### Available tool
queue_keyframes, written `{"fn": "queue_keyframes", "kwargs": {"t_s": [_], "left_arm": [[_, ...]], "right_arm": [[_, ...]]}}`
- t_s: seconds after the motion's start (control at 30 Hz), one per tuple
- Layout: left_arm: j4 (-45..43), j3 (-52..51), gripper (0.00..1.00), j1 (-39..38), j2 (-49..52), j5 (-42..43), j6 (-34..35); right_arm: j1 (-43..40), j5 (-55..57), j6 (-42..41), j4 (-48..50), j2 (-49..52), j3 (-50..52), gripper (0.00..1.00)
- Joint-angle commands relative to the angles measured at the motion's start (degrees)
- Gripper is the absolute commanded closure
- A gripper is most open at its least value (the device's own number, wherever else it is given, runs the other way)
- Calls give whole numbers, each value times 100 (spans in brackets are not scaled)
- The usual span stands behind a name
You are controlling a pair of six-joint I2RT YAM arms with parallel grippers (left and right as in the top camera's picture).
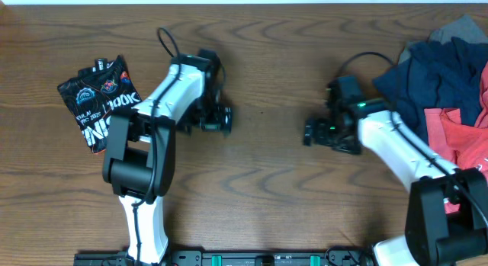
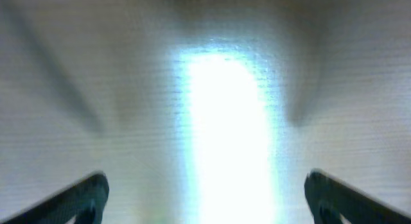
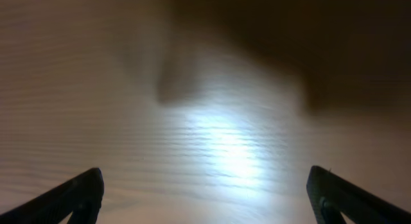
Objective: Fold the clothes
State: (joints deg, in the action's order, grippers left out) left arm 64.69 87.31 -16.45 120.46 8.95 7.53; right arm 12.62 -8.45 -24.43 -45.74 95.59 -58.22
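Note:
A black jersey (image 1: 97, 98) with white "100K" lettering lies folded at the left of the wooden table (image 1: 267, 182). A heap of clothes sits at the right edge: a navy garment (image 1: 435, 79), a coral-red one (image 1: 457, 136) and a grey one (image 1: 457, 30). My left gripper (image 1: 216, 119) is open and empty over bare wood right of the jersey; its wrist view shows only bright wood between spread fingers (image 2: 205, 198). My right gripper (image 1: 320, 133) is open and empty over bare wood left of the heap; its wrist view shows wood between spread fingers (image 3: 205, 195).
The table's far edge (image 1: 244, 2) runs along the top of the overhead view. Both arm bases (image 1: 145, 235) stand at the near edge. A black cable (image 1: 164, 41) loops behind the left arm.

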Motion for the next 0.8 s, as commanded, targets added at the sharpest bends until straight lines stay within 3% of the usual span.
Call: {"fn": "queue_keyframes", "kwargs": {"t_s": [0.0, 0.1, 0.3, 0.53, 0.63, 0.77], "left_arm": [[710, 85, 2, 4, -452, -44, 68], [1137, 61, 2, 52, -951, -44, 81], [1001, -291, 2, 22, -2433, -87, 378], [-315, -1733, 2, -96, -4784, -968, 682], [-1182, -2726, 2, -142, -6048, -1008, 501], [-2041, -3993, 2, -142, -7731, -1429, 778]], "right_arm": [[-527, 2, 269, -551, -57, -63, 1], [-859, 2, 321, -1152, -96, -63, 1], [-955, 4, 522, -1606, -660, -59, 1], [-828, 175, 516, -1069, -2286, 98, 1], [-444, 835, 417, -501, -3202, 457, 1], [328, 2031, -39, 127, -4441, 1172, 1]]}}
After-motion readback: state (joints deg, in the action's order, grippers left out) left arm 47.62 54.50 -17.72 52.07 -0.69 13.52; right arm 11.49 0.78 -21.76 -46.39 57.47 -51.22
